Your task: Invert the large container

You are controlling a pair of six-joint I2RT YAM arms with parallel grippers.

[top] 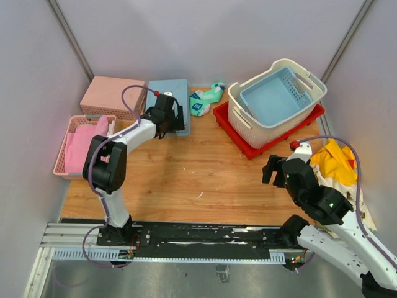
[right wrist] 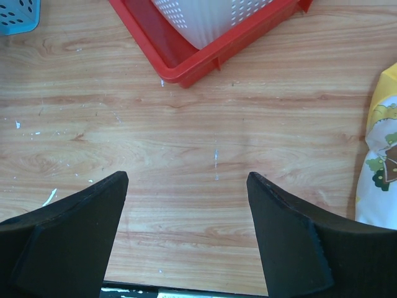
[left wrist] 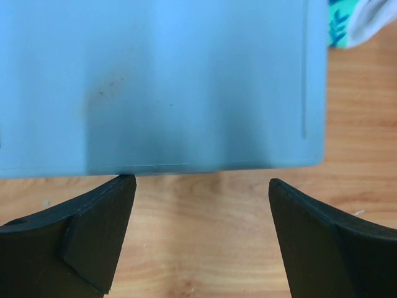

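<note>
The fingers (right wrist: 68, 236) of the right gripper (right wrist: 186, 181) stand wide apart with nothing between them. They hang over the bare wooden table (right wrist: 205, 130) and face the near corner of the red tray (right wrist: 186, 68), which looks like a ready stance for an approach, not a grasp. A yellow printed cloth (right wrist: 381, 161) lies just to their right.

Beyond them, the large container (top: 254, 131) sits upright in the red tray at the far right of the table, with its mouth facing up. Its long axis runs diagonally from near-left to far-right, and a cut-out handle sits in each short end. The right wrist view catches only its white perforated wall, above the tray's lip. A light-blue basket (top: 273, 99) is nested inside it, so it would likely tumble out when the container is tipped over. The tray's lip may also catch the container's base.

Farther left, the left gripper (left wrist: 200, 183) is also spread wide and empty. Its fingers hover at the near edge of a blue perforated basket (left wrist: 161, 81) lying base up, well apart from the container.
</note>
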